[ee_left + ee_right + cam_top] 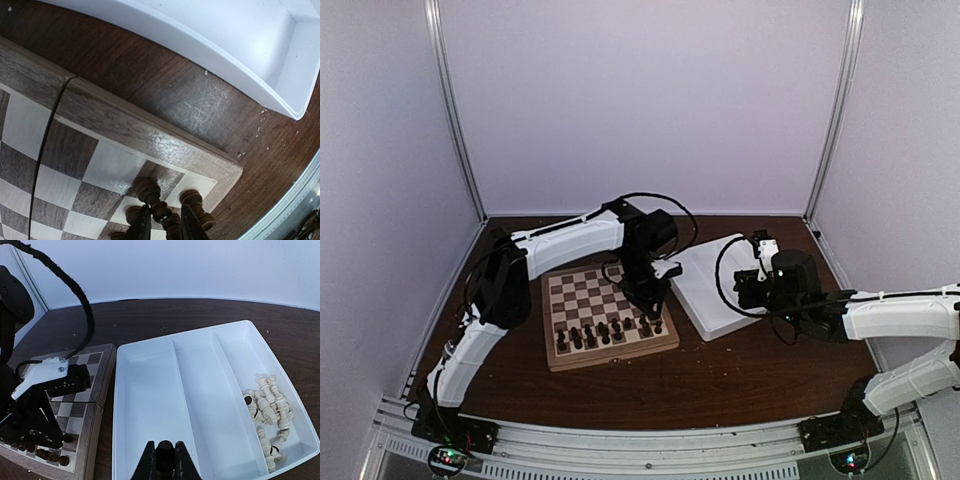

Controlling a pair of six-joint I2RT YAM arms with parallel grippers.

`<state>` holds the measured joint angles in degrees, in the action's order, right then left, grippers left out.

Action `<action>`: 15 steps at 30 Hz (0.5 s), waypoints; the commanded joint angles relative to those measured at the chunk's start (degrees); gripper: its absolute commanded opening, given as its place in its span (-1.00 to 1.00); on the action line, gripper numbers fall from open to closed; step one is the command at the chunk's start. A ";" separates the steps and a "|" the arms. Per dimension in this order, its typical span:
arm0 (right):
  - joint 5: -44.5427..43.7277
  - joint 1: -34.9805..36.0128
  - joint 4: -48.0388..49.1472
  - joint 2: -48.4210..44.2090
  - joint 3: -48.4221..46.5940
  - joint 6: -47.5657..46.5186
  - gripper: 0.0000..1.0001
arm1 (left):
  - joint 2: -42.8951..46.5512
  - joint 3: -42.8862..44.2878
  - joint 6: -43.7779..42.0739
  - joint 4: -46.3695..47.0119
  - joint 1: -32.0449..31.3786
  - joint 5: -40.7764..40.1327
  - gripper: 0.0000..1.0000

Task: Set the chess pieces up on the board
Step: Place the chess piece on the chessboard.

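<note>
The left gripper [165,211] hangs low over the near right corner of the board [150,131], its jaws drawn narrow around a single dark piece [151,190]. That piece stands between the two fingers [144,222], with its knobbed head poking up just beyond their tips, and the fingers do not yet press in on its stem. It sits one square in from the corner; a second dark piece [198,206] stands on the corner square itself, just outside the right-hand finger. Seen from above, the rest of the chess pieces [603,334] stand in two rows along the near edge of the board, while the far squares are bare. The right gripper [164,451] hovers over the near rim of the white tray [150,405], which lies on the table [720,385] just right of the board. Its jaws are closed, and a dark rounded shape shows between the fingertips, though it cannot be told whether that is a piece or part of the gripper. In the tray's right-hand compartment lies a loose heap of pale pieces [267,405]; the other two compartments hold nothing
</note>
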<state>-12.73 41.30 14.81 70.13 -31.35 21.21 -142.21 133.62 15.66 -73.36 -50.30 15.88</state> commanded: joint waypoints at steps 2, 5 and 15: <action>0.11 -0.53 0.06 0.00 -0.78 0.50 -0.95 | -1.78 1.20 -0.08 1.08 0.71 0.35 -0.56; 0.08 -0.52 0.12 0.05 -0.79 0.57 -0.95 | -2.09 1.29 -0.16 1.19 0.90 0.50 -0.56; 0.43 -0.63 0.19 0.53 -0.93 0.66 -0.95 | -2.10 1.64 -0.26 2.79 0.93 0.34 -0.47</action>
<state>-12.71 40.99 14.81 70.15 -31.35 21.23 -143.61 133.62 15.62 -72.79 -49.80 15.84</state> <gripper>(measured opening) 0.091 0.265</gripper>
